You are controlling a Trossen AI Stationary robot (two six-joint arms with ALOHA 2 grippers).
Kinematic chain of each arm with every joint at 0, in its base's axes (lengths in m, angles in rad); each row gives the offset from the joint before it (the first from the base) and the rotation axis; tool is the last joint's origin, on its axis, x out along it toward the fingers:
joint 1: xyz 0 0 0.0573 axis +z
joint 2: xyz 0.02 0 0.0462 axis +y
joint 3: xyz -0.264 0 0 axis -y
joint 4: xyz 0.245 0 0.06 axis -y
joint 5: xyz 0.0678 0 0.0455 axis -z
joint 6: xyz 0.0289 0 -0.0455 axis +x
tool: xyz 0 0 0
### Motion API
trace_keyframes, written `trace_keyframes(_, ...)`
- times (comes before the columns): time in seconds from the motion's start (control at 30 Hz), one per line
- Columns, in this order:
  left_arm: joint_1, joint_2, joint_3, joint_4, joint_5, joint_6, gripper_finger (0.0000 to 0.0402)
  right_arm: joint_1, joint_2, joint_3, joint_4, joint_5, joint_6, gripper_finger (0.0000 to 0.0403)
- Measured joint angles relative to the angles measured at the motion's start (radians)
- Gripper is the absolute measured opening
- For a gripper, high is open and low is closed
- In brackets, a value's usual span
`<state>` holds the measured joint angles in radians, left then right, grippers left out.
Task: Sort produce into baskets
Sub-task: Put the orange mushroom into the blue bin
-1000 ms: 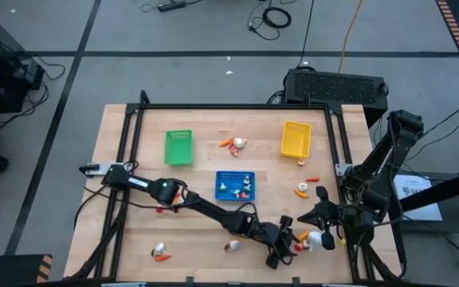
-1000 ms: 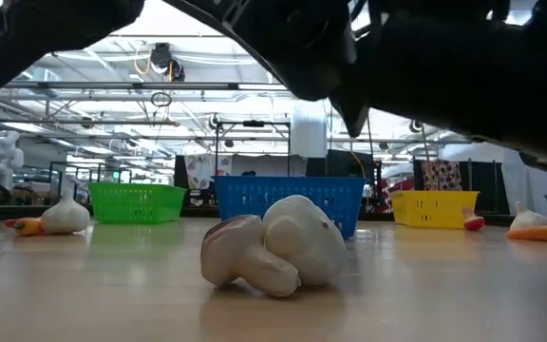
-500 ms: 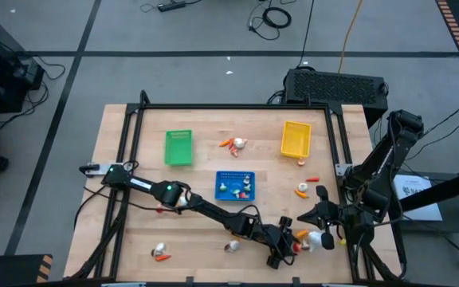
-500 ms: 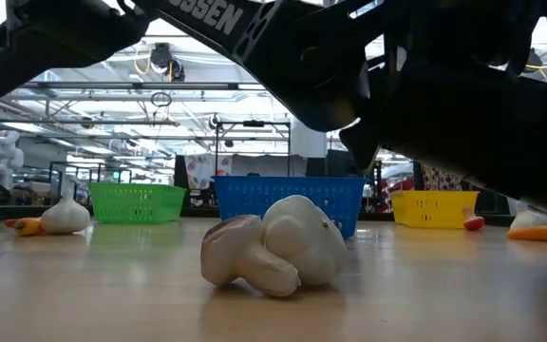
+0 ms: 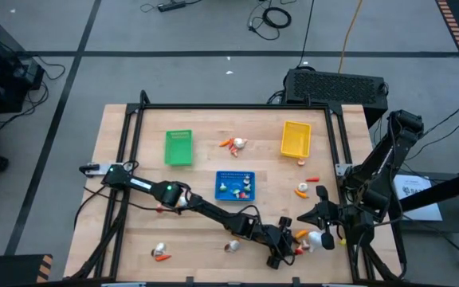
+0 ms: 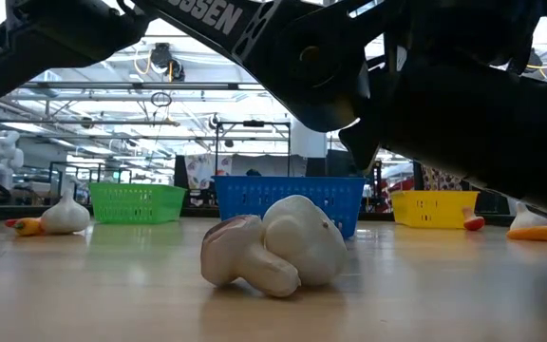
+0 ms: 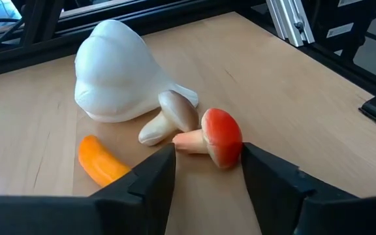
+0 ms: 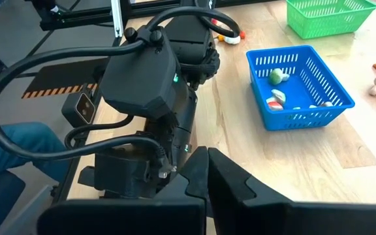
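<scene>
My left gripper is open and low over the table near its front right. Its two fingers stand on either side of a small red-capped mushroom. Beside the mushroom lie a beige mushroom, a white garlic bulb and an orange carrot piece. My right gripper is shut and empty, just behind this cluster. The green basket, blue basket and yellow basket stand farther back; the blue one holds several small pieces. My left gripper has one finger close against the red mushroom's cap; I cannot tell whether it touches. The fingers come slanting down from the table's left. The mushroom lies on its side on the table.
A pale mushroom lies near the front edge. A garlic bulb and carrot lie at the front left. More pieces lie between the green and yellow baskets and right of the blue basket. A black frame borders the table.
My left arm has come down lower over the table and reached slightly toward the right edge, nearer the cluster by the garlic bulb. It has kept still for the last half second. The produce has not moved.
</scene>
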<state>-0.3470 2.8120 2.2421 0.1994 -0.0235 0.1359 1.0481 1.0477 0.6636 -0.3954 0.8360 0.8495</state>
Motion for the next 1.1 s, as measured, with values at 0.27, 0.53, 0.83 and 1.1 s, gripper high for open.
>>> trace_keyframes(0.27,0.000,0.000,0.000,0.001,0.000,0.000,0.0175,0.000,0.000,0.000,0.000,0.000,0.000,0.0000)
trace_keyframes(0.53,-0.001,0.000,-0.001,0.001,0.000,-0.003,0.0139,0.000,0.000,0.000,0.000,0.000,0.001,0.0000)
trace_keyframes(0.83,-0.001,0.001,-0.001,0.000,0.021,-0.003,0.0066,0.000,0.000,0.000,0.000,0.001,0.002,0.0000)
trace_keyframes(1.1,0.000,0.001,-0.002,0.000,0.021,-0.003,0.0005,0.000,0.000,0.000,0.002,0.001,0.002,0.0000)
